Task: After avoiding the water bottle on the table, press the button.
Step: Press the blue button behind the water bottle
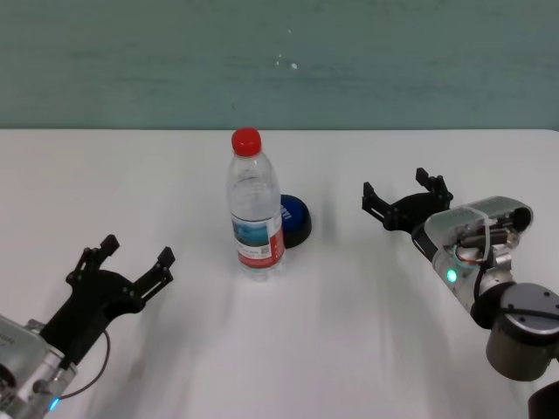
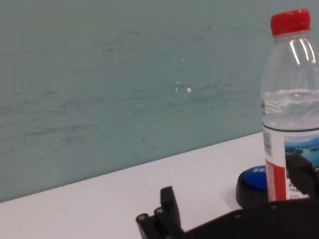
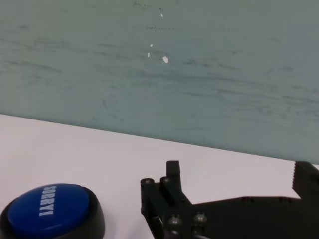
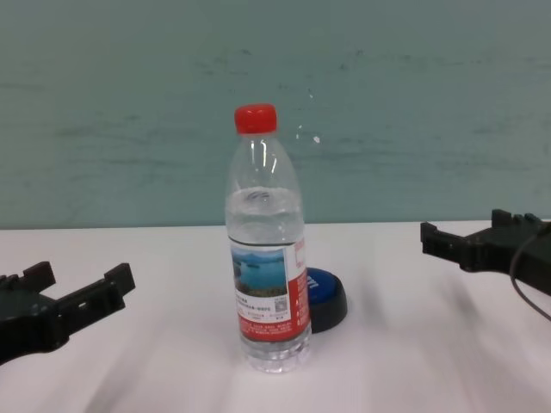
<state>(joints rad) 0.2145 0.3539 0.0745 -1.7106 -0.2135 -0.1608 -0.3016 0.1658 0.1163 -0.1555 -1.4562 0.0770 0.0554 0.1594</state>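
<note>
The black right gripper (image 1: 404,195) hangs over the plain white table (image 1: 367,332) with its fingers spread apart and nothing between them, off to the right of the low round button (image 1: 294,220) with the blue top and black base. That button sits just behind and to the right of the tall clear plastic water bottle (image 1: 255,209) with the red cap, which stands upright mid-table. The black left gripper (image 1: 125,266) waits near the front left, also spread wide.
</note>
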